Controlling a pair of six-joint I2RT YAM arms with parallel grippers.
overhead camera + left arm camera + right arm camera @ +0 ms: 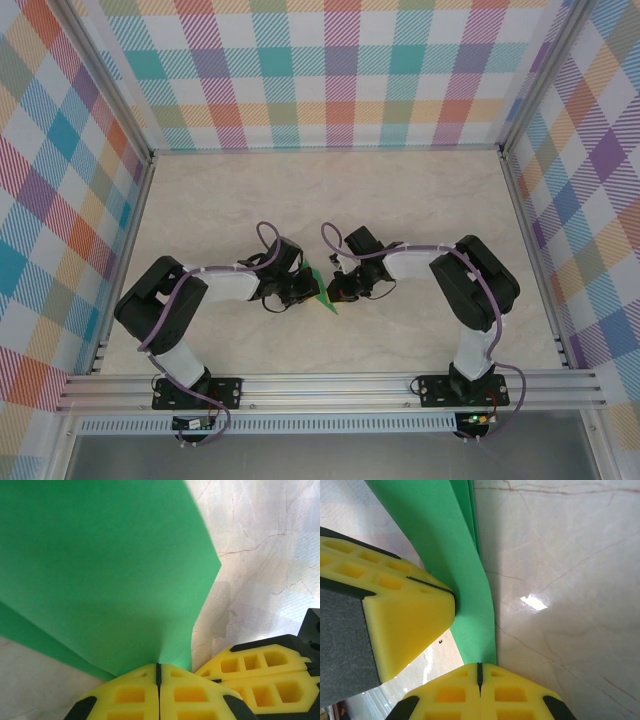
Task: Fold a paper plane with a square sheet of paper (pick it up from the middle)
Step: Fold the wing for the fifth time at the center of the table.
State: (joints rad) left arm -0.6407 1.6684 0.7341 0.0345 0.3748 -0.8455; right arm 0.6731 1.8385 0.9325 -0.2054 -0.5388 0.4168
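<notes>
Toward the near middle of the worktop, just beyond the arm bases, the two pincers meet almost tip to tip with the sheet of paper between them. The left pincer is clenched on the green sheet, its yellow fingers pressed flat together and the paper coming out of the seam. The right pincer, just beside it, is likewise clenched on a narrow band of the sheet. Beyond the fingertips the paper fans away and seems raised off the marble-look surface. From the right wrist several stacked edges show, so it is already folded into layers. It looks featherlight, thin and limp, bowing where it is unsupported, and it would probably keep a crease wherever it is squeezed. The matte surface should not slip between the pads, but the sheet could tear if the two arms pull apart. The best hold, I judge, is on the layered fold near the middle, where it is stiffest, rather than on a loose single-ply corner.
</notes>
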